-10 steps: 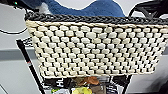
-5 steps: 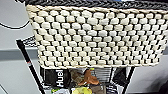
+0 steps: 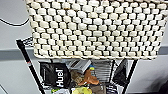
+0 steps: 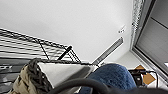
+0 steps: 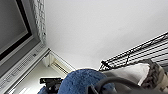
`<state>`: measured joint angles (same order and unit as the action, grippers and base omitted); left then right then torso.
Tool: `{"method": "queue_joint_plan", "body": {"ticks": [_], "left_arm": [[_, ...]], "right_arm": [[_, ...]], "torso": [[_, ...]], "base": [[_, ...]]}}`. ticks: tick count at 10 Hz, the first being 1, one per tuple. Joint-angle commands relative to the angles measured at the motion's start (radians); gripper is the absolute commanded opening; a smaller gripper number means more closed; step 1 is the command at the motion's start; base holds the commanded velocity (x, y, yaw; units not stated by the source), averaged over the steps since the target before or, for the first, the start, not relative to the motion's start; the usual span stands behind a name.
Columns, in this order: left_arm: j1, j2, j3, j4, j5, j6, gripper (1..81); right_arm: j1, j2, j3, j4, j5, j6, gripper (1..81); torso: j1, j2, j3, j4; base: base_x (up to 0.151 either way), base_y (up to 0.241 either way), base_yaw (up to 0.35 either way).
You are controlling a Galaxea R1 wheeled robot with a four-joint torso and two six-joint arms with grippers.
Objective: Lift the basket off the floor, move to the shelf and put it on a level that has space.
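The basket (image 3: 96,28) is seen right up against the head camera, its cream woven side taking up most of the upper part of the picture. It's raised well above the cluttered tier of the shelf (image 3: 27,61) – the black posts of the rack are seen coming down on either side below the basket's bottom edge, with a pale grey wall behind.

On that lower tier a bunch of stuff is packed in: a black Huel bag (image 3: 55,75), an orange-brown lump (image 3: 88,78) that can't really be identified, something yellow-green (image 3: 81,90) at the bottom edge, and another dark pouch (image 3: 120,72) over by the right post.

From the left wrist view, the basket's dark braided rim (image 4: 35,72) and the pale fabric lining (image 4: 62,72) are seen close up, with a blue fuzzy thing (image 4: 110,76) just beside the lining – whether it's sitting inside the basket can't be made out. Black wire-grid tiers of the rack are seen beyond the rim, and a white ceiling (image 4: 75,22) above.

The right wrist view gives the mirror of that: blue fuzzy thing, lining, rim, wire rack.

How the jaws stand can't be told for either arm – the fingers aren't made out in any of the views, so it can't be said what, if anything, is gripped.
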<state>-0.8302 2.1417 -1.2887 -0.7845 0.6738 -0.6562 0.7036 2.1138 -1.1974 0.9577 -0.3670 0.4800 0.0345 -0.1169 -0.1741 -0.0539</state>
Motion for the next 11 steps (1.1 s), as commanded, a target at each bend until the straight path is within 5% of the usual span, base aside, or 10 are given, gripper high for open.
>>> {"method": "queue_joint_plan", "body": {"ticks": [1,6,11], "left_arm": [[-0.146,0.044,-0.066,0.045,-0.091,0.041,1.0],[-0.148,0.106,-0.173,0.076,-0.068,0.056,1.0],[-0.082,0.158,-0.302,0.103,-0.027,0.107,1.0]], "right_arm": [[0.167,0.057,-0.077,-0.016,0.106,-0.032,1.0],[0.150,0.119,-0.177,-0.019,0.097,-0.037,1.0],[0.082,0.240,-0.359,-0.019,0.033,-0.098,1.0]], "torso": [[0.000,0.000,0.000,0.000],[0.000,0.000,0.000,0.000],[0.001,0.001,-0.001,0.000]], "base": [[0.000,0.000,0.000],[0.000,0.000,0.000],[0.000,0.000,0.000]]}}
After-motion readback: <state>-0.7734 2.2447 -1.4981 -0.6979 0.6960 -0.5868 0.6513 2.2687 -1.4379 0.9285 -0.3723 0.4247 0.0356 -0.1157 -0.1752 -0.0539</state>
